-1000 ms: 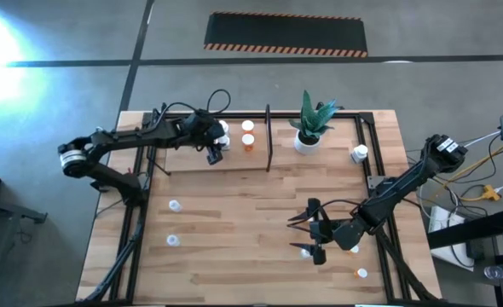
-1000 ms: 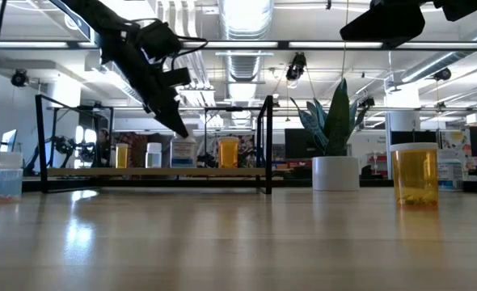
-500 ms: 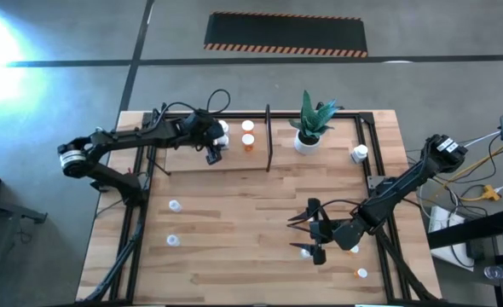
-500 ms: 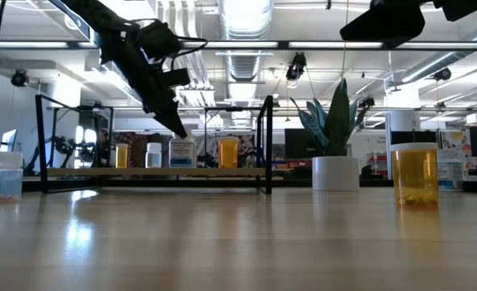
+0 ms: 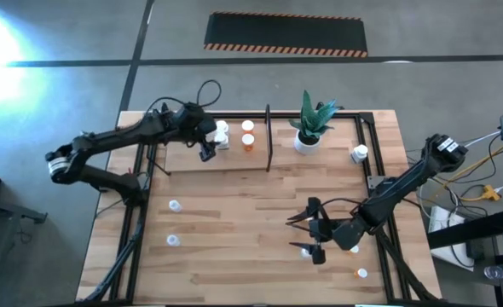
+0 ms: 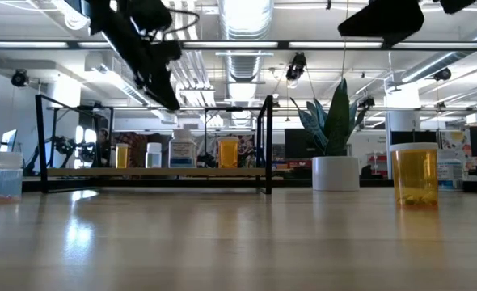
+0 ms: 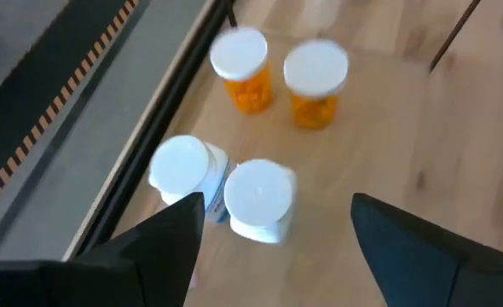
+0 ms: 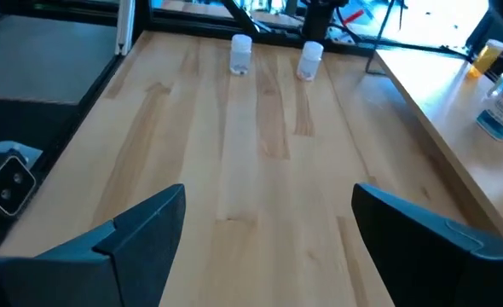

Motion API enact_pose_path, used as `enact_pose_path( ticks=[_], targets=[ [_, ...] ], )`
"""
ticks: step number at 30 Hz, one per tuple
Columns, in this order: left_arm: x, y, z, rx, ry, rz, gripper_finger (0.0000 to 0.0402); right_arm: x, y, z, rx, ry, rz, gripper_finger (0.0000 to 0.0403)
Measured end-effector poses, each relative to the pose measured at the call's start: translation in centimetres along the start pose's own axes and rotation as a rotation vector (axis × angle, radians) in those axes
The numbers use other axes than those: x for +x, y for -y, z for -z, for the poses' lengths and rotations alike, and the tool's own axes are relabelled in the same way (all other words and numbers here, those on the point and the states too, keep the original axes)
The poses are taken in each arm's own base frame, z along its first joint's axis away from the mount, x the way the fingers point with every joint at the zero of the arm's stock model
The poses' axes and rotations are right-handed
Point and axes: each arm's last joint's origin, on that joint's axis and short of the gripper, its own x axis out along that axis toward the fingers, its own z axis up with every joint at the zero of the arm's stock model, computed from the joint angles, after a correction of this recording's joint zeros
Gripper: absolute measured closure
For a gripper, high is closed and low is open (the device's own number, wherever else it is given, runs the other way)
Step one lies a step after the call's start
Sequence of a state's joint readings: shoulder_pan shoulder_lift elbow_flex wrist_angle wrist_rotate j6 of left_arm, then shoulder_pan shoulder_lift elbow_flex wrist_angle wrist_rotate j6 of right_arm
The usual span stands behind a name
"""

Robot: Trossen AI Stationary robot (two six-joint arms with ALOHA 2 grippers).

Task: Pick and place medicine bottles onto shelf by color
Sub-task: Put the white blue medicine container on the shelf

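I have the left gripper (image 5: 205, 153) spread open and empty above the light-wood black-framed shelf (image 5: 234, 162). On that shelf, left of its upright black divider bar (image 5: 268, 136), stand 2 white medicine bottles (image 7: 260, 200) touching each other, with 2 orange white-capped bottles (image 7: 315, 83) just beside them. The right gripper (image 5: 313, 240) hangs open, well apart from the shelf.

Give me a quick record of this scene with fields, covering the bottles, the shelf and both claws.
shelf: light-wood board with black frame
on shelf: three white bottles, three orange bottles
left claw: open, above the white bottles, holding nothing
right claw: open, over the tabletop, empty
loose on table: two white bottles near the left edge
plant pot: right of the divider bar
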State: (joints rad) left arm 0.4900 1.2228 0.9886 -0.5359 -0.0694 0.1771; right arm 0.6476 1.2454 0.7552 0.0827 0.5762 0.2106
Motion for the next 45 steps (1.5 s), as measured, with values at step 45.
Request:
enact_pose_path(
  ticks=[45],
  targets=[
    [-0.5, 16.8, -0.2, 0.168, 0.361, 0.211, 0.0123, -9.1, 31.5, 8.6, 1.021, -1.317, 0.862, 0.0205]
  ],
)
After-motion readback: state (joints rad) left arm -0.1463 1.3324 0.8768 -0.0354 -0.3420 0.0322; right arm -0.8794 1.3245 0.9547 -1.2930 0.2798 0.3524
